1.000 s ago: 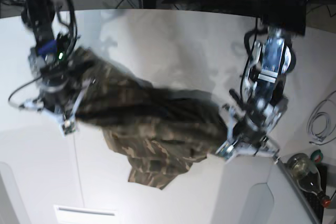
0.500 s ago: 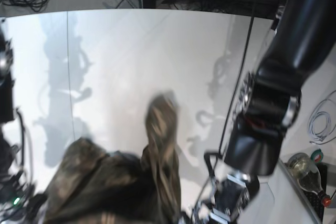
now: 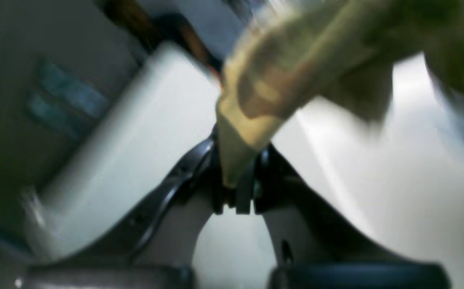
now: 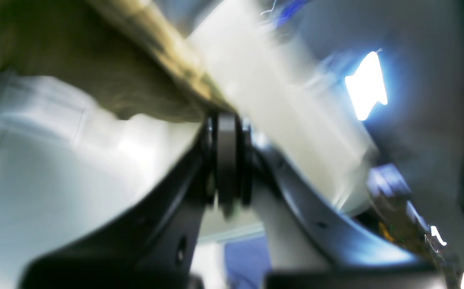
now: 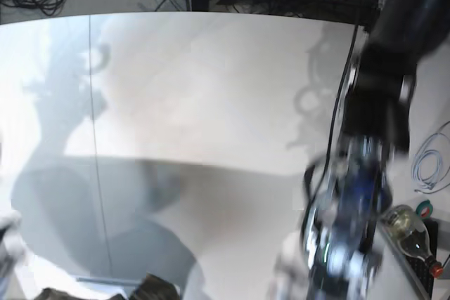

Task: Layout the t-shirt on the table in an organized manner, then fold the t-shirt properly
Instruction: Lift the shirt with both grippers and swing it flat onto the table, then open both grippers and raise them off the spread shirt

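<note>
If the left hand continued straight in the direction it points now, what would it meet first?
Probably the soft camouflage cloth t-shirt itself: the left hand is shut on a tan fold that rises directly ahead of it. Beyond the cloth lies the smooth white table, though blur leaves depth unclear.

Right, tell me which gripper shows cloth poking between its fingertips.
The left gripper: a tan fold of the t-shirt runs down between its closed tips. The right gripper is shut too, but its cloth shows only above the tips.
</note>
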`<action>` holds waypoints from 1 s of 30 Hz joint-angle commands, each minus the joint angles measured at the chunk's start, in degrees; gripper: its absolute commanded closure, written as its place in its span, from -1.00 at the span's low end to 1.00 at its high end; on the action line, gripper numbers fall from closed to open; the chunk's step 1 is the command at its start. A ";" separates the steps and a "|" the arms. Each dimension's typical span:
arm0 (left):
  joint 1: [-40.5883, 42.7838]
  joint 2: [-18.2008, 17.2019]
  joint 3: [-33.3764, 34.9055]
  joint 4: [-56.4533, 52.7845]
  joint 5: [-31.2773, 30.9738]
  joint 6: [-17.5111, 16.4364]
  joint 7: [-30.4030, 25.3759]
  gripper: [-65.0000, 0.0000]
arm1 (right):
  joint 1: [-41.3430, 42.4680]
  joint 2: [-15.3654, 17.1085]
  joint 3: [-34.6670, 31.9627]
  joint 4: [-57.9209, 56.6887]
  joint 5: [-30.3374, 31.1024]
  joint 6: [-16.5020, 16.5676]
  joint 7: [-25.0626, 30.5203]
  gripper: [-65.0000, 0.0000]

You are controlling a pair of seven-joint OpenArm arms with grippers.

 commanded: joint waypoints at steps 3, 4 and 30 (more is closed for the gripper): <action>10.36 -2.44 -0.58 4.52 1.23 1.28 -0.58 1.00 | -10.96 -3.97 4.38 0.09 -1.59 -1.43 3.07 1.00; 13.88 -2.71 -0.58 4.43 1.23 1.36 -1.19 1.00 | -13.86 -6.08 5.17 -0.97 -1.59 -1.43 4.21 1.00; 38.14 -1.04 -0.58 -5.68 1.32 5.76 -2.34 0.27 | -39.35 -22.69 10.44 -8.35 -1.24 -6.70 12.82 -0.37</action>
